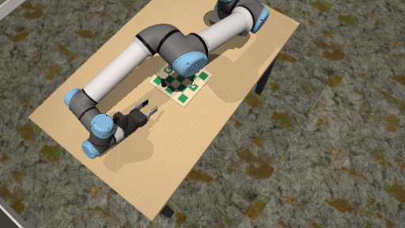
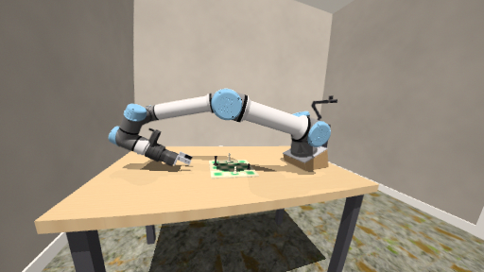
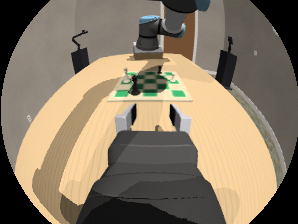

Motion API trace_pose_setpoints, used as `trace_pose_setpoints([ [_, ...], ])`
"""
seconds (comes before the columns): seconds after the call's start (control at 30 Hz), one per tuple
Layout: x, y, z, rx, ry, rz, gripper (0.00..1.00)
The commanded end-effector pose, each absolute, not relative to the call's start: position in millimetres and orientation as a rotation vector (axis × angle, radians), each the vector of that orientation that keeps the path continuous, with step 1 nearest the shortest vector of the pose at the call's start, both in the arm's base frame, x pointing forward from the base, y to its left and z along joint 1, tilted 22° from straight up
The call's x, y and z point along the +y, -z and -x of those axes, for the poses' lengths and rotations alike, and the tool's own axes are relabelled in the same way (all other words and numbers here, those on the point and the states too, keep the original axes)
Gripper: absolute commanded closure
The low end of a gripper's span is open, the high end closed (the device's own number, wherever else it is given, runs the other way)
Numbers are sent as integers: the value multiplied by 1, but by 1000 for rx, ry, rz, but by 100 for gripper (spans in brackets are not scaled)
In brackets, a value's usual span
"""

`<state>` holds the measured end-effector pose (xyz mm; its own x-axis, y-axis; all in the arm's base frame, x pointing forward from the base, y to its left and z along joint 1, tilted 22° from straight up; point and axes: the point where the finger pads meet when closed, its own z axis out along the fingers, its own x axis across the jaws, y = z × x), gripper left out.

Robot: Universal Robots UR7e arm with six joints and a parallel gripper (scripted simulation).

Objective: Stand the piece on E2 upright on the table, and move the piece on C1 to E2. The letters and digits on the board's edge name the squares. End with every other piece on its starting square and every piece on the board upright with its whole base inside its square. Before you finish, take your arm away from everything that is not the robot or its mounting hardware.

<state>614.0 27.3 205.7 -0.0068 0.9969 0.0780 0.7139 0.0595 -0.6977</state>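
Note:
The green-and-cream board (image 1: 190,94) (image 3: 150,99) lies mid-table, partly under arm shadow. A tall black piece (image 1: 164,83) (image 2: 216,161) (image 3: 135,86) stands near its edge facing the gripper. A white piece (image 1: 168,69) (image 2: 230,158) (image 3: 126,76) stands behind it, to the left in the wrist view. A smaller white piece (image 1: 193,85) (image 2: 235,170) (image 3: 173,78) and a black piece (image 2: 249,166) (image 3: 159,69) stand farther off. Square labels are too small to read. My gripper (image 1: 151,106) (image 2: 187,160) (image 3: 153,110) is open and empty, low and tilted, short of the board.
The arm's elbow (image 1: 191,63) (image 2: 227,104) hangs over the board and hides part of it in the top view. The arm's base (image 2: 305,158) (image 3: 148,51) stands at the far end of the table (image 1: 174,150) (image 2: 156,194). Shadows fall across the tabletop.

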Motion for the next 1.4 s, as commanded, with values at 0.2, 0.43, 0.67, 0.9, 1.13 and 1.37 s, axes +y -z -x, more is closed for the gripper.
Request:
trace_pose_setpoints([
  [0.2, 27, -207, -614, -1777, -646, 1709, 0],
  [0.43, 27, -207, -614, -1777, -646, 1709, 0],
  [0.67, 27, -207, -614, -1777, -646, 1709, 0],
  [0.9, 27, -207, -614, -1777, -646, 1709, 0],
  [1.13, 27, -207, -614, -1777, -646, 1709, 0],
  [1.37, 27, -210, -612, -1777, -646, 1709, 0],
])
